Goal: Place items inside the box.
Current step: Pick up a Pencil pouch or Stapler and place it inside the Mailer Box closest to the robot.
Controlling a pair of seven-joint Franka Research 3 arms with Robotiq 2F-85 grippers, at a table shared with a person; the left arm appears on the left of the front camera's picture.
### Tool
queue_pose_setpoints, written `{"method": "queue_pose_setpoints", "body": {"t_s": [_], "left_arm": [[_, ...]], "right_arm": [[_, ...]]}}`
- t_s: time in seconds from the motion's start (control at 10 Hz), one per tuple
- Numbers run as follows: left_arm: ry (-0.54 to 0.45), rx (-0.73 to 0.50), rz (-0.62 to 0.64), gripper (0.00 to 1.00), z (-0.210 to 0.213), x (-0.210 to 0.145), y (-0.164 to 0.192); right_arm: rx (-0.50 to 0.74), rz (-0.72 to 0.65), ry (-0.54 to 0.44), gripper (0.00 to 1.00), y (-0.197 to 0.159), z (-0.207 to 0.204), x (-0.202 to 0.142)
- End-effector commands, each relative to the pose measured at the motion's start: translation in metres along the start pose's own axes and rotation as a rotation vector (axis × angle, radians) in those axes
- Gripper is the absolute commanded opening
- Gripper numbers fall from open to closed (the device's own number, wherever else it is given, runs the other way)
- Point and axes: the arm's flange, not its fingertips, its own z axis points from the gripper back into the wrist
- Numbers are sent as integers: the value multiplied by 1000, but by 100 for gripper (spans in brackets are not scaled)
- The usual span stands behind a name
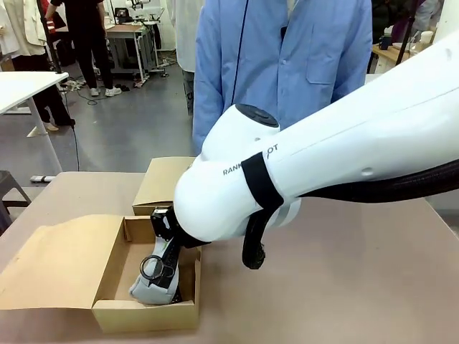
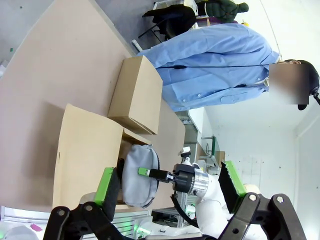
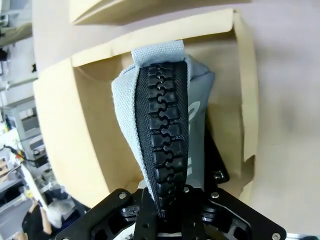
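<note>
The grey zippered pencil pouch [image 1: 147,289] hangs inside the open cardboard box [image 1: 122,315] at the table's front left. My right gripper [image 1: 162,274] is shut on the pouch's end, reaching across from the right. From the right wrist, the pouch [image 3: 165,100] stretches away with its black zipper facing up, my right gripper [image 3: 167,202] clamped on its near end, over the box [image 3: 60,125]. A black item [image 3: 218,167] lies in the box under the pouch. My left gripper [image 2: 169,186] is open and holds nothing, looking from afar at the pouch [image 2: 137,175] and box [image 2: 85,150].
A second, closed cardboard box [image 1: 163,183] stands just behind the open one. The open box's lid flap [image 1: 54,265] lies flat to the left. A person in a blue shirt [image 1: 287,64] stands at the far side. My right arm [image 1: 344,158] spans the table's middle.
</note>
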Motion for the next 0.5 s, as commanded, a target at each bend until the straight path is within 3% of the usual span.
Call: {"method": "queue_pose_setpoints", "body": {"t_s": [0.0,0.4], "left_arm": [[-6,-17,-17,100,0,-2,0],[-6,-17,-17,100,0,-2,0]], "right_arm": [[-68,-13,-23,5,11,-12,-5],[-84,13,-13,5,9,-20,-4]]}}
